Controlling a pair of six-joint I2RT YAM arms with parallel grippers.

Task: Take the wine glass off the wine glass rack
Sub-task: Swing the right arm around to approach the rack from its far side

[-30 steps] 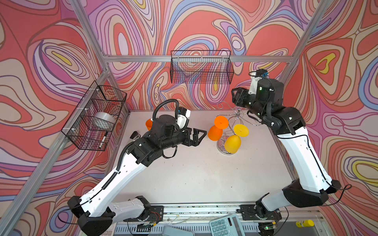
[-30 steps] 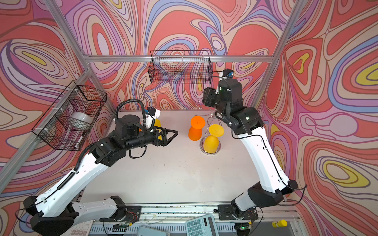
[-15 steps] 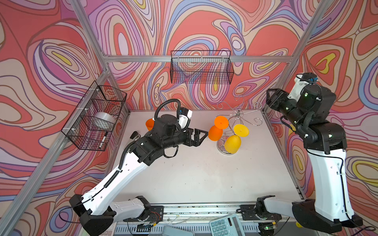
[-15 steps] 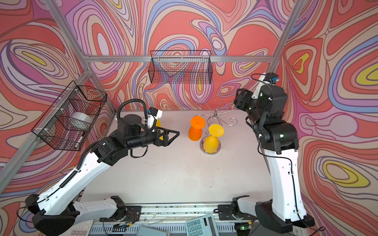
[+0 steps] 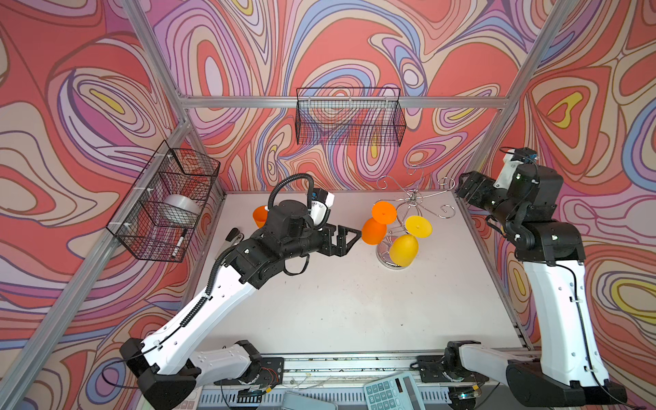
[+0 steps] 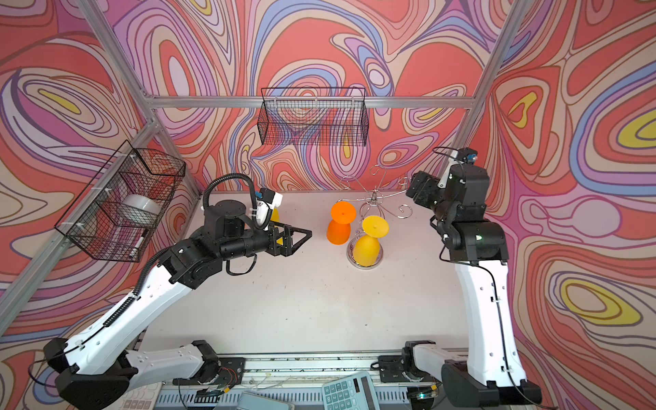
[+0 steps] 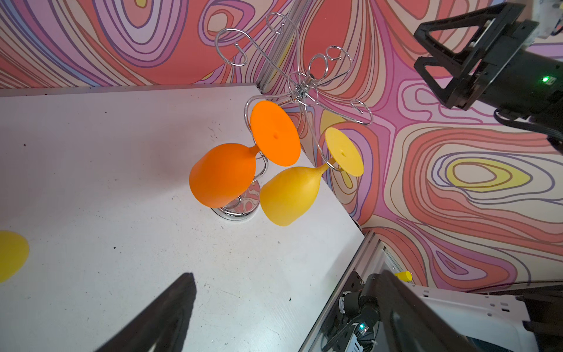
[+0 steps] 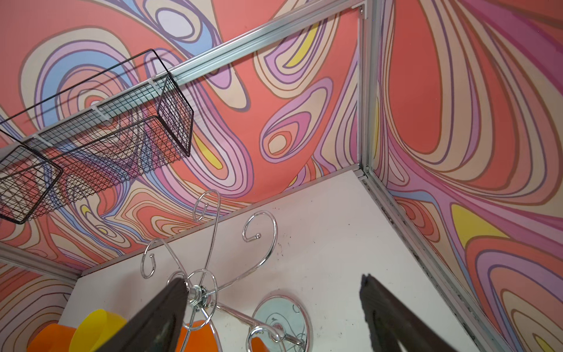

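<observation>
The left arm reaches high above the surface (image 5: 337,301), forearm near level. The left pincer (image 5: 351,242) (image 6: 302,243) points at the orange wine glass (image 5: 373,230) (image 7: 222,173). Its jaws stand wide and empty, well short of the bowl.

The right arm stands upright at the right edge with its wrist bent toward the wine glass rack (image 5: 413,199) (image 6: 374,198) (image 8: 198,294). The right pincer (image 5: 461,186) (image 7: 422,48) is spread wide, holds nothing, and sits beside the hook arms, clear of them.

The orange wine glass and the yellow wine glass (image 5: 404,250) (image 7: 289,195) hang bowl-down from the rack's hooks, above its round base.

Change from one second ago: the right pincer was over the rack's top and has withdrawn to the right with wider jaws. The left arm has barely moved. Both glasses hang as before.
</observation>
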